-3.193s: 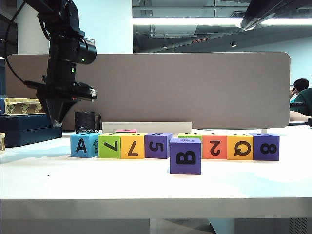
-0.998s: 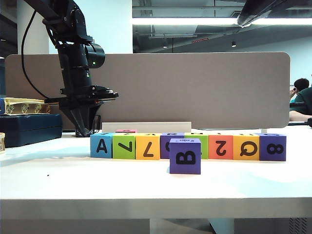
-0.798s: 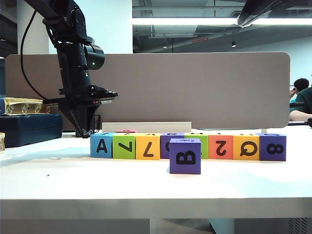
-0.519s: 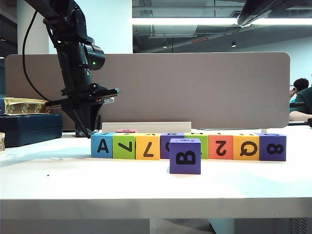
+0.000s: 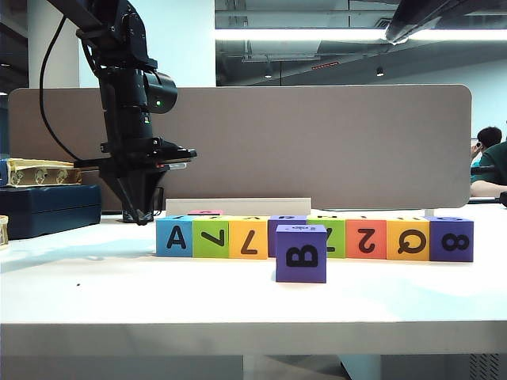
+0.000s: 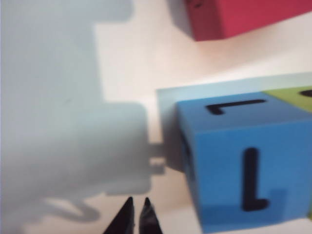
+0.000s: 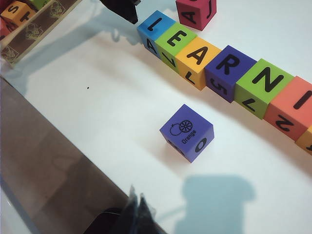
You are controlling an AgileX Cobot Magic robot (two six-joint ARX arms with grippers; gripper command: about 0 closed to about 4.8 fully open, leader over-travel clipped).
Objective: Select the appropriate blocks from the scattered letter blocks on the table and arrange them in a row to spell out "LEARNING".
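1. Row of letter blocks [image 5: 317,238] standing on the white desk [image 5: 158,293], faces touching side to side, in front of the grey-brown partition panel [image 5: 317,142].
2. Front faces read in the exterior view, left to right: blue A [image 5: 175,237], green 7, yellow 7, a purple block partly hidden, a green block partly hidden, orange-red 2, yellow Q, purple 8.
3. Top faces read in the right wrist view: L on the blue block, then E [image 7: 176,38], A, R, N, I; rest of the row cut off by the frame edge.
4. Purple cube marked B [image 5: 301,253] set apart in front of the row, nearer the desk's front edge; top face shows an orange drawing in the right wrist view.
5. Red block [image 7: 196,11] lying just behind the row's blue end, apart from it.
6. Left end effector [image 5: 141,215] pointing down just beside the blue block's outer side, tips at about the height of the block's top, fingers [image 6: 127,218] pressed nearly together, holding nothing.
7. Right end effector [image 7: 136,207] well apart from the row, above the near part of the desk; tips appear closed together, nothing between them.
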